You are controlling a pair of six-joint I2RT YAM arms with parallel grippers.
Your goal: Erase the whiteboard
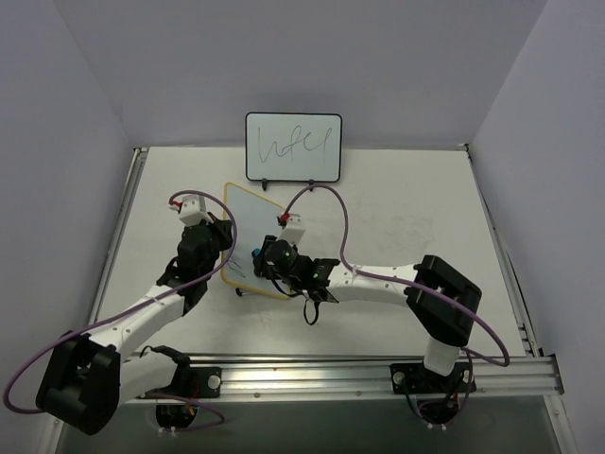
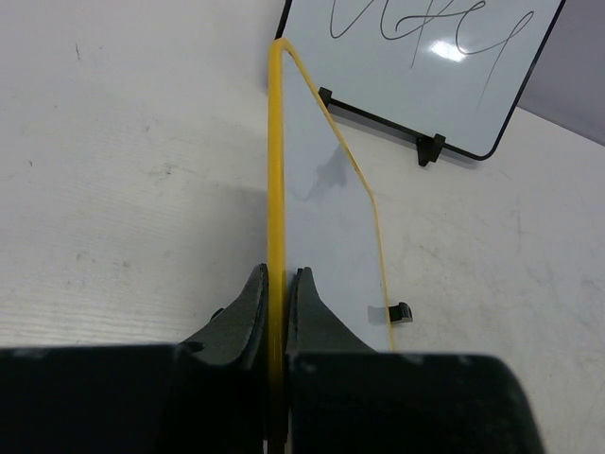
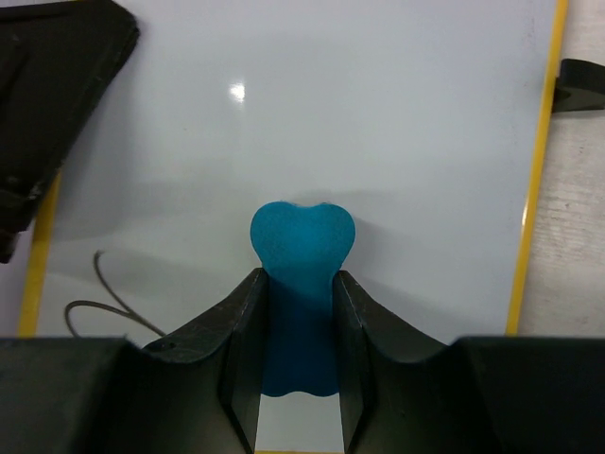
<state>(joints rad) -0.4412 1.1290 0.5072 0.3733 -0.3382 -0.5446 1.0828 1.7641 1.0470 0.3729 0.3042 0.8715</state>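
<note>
The whiteboard (image 1: 248, 213), with a yellow-tan frame, sits tilted on the table; it also shows in the left wrist view (image 2: 321, 218) and the right wrist view (image 3: 378, 123). My left gripper (image 1: 224, 248) (image 2: 277, 284) is shut on its left frame edge. My right gripper (image 1: 260, 257) (image 3: 301, 284) is shut on a blue heart-shaped eraser (image 3: 302, 246), whose tip rests against the board surface. A dark scribble (image 3: 104, 293) shows at the board's lower left, beside the eraser. The rest of the visible board is white.
A black-framed upright whiteboard (image 1: 294, 147) (image 2: 425, 57) with one scribble line stands behind, at the back wall. The board's small black clip feet (image 2: 404, 312) (image 3: 579, 83) stick out at its right and bottom edges. The left gripper body (image 3: 57, 85) shows at top left of the right wrist view.
</note>
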